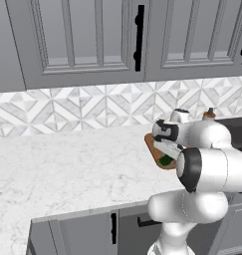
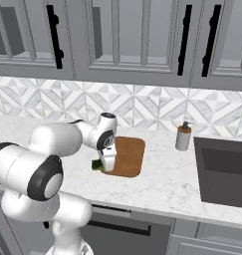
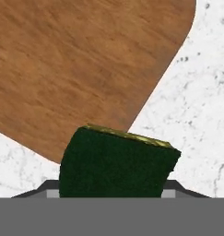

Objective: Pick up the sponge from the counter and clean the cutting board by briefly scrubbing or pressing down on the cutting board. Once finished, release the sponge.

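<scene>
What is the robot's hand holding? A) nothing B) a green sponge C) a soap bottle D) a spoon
B: in the hand view the green sponge sits between the tips of the hand, above the edge of the cutting board.

Rendered kitchen, grey panelled cabinets (image 2: 127, 35), patterned tile backsplash (image 1: 67, 107), marble counter (image 1: 67, 164), probably a sink (image 2: 224, 172)

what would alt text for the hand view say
A dark green sponge with a thin yellow layer sits between the end effector fingers, close to the camera, over the near edge of a reddish-brown wooden cutting board. White marble counter shows to the right and lower left.
</scene>
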Controlling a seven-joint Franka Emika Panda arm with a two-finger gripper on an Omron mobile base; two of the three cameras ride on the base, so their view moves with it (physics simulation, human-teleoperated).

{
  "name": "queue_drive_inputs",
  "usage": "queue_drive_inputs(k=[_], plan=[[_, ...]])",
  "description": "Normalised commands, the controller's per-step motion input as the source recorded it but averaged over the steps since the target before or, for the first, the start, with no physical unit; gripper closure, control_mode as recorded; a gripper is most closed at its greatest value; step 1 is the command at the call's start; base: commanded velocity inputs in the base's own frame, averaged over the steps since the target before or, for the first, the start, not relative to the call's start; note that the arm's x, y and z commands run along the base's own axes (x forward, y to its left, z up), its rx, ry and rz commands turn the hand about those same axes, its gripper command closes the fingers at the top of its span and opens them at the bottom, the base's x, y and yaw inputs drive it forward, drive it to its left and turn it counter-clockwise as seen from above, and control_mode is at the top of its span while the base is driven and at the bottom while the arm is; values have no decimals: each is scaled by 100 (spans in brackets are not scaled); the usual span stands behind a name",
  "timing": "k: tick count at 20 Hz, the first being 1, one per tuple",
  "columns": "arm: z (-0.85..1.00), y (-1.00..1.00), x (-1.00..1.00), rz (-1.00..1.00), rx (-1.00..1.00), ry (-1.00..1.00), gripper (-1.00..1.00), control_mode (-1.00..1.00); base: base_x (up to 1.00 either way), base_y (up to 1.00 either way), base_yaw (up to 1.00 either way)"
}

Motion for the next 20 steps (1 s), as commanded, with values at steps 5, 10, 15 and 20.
queue_drive_inputs(k=[5, 10, 15, 20], plan=[[-26, -25, 52, -13, 0, 0, 100, -100, 0, 0, 0], [-37, -10, 43, -10, 0, 0, 100, -100, 0, 0, 0], [-51, -15, 36, -9, 0, 0, 100, -100, 0, 0, 0], [-41, -7, 47, -9, 0, 0, 100, -100, 0, 0, 0]])
